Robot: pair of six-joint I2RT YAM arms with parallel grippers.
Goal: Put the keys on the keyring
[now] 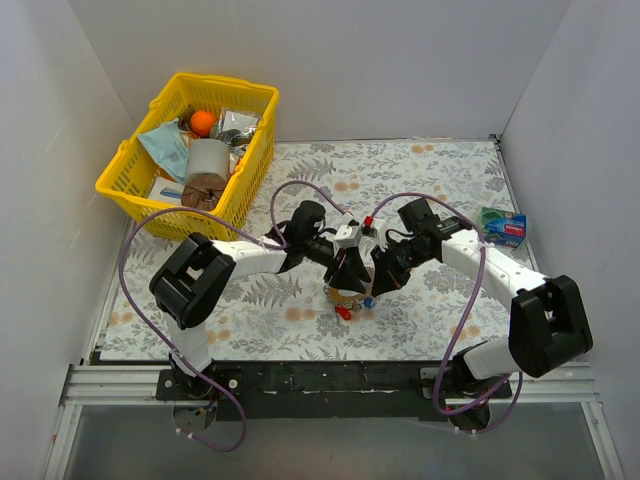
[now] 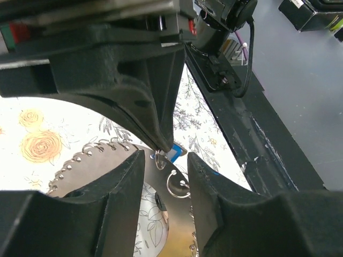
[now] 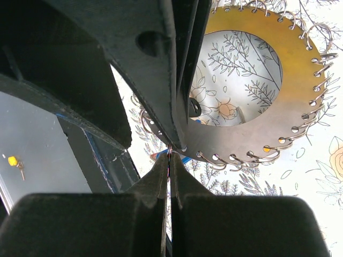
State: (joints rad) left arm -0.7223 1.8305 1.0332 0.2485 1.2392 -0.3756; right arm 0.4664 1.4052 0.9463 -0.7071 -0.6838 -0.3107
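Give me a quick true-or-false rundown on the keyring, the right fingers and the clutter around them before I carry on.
1. The right fingers are pressed together at the rim of the keyring. True.
2. The keyring lies inside the yellow basket. False: it is out over the flowered mat, well clear of the basket.
3. A red key shows just beside the keyring in the top view. True.
4. The teal box sits on the left side of the mat. False: it is at the mat's right edge.
5. Small wire loops line the keyring's outer edge. True.
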